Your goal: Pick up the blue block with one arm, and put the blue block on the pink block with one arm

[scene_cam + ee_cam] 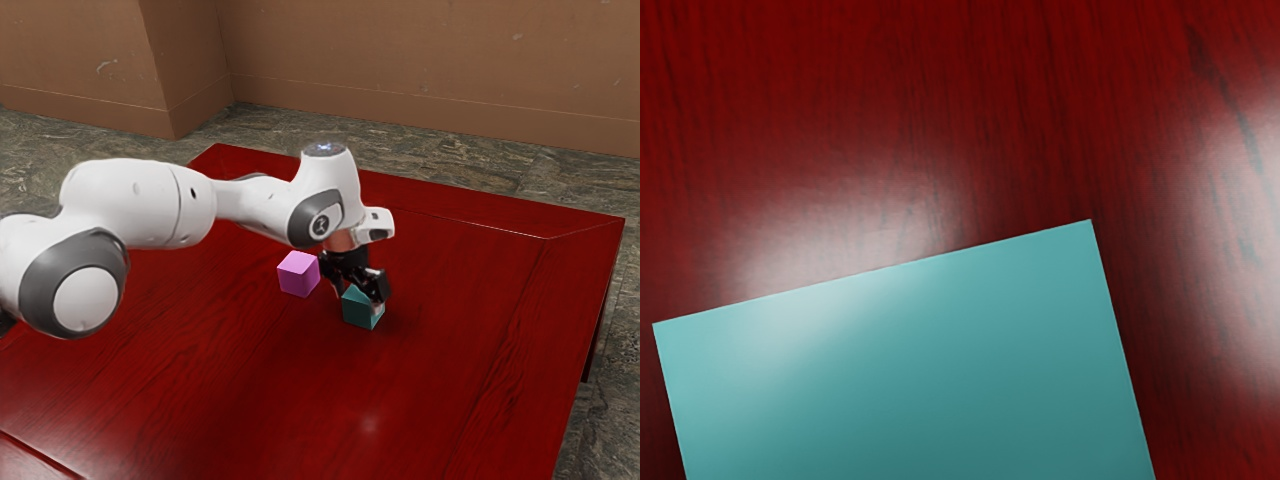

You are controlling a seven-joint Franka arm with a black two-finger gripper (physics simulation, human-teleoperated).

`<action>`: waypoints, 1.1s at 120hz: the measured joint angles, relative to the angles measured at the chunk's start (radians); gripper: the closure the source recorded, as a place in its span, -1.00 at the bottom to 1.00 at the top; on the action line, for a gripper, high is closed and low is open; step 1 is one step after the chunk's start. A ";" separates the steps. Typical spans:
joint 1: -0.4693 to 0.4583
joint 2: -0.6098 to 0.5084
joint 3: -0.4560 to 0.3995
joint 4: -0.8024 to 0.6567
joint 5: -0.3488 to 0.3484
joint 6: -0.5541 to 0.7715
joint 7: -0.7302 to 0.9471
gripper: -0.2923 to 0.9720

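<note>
The blue block (361, 310), teal in colour, rests on the red table (250, 400) near its middle. My gripper (361, 287) has come straight down onto it, and its black hand covers the block's upper part. In the wrist view the blue block (910, 380) lies large and close just under the hand. The pink block (298, 274) stands on the table a short way toward the exterior view's left of the blue one, apart from it and from the gripper.
The table's far edge (480, 215) and its edge at the exterior view's right (600, 300) drop to a stone floor (600, 420). Brown walls (400, 50) stand behind. My white arm (180, 210) stretches over the table's left part.
</note>
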 joint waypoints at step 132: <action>0.000 -0.102 0.002 -0.024 0.005 -0.034 -0.026 0.07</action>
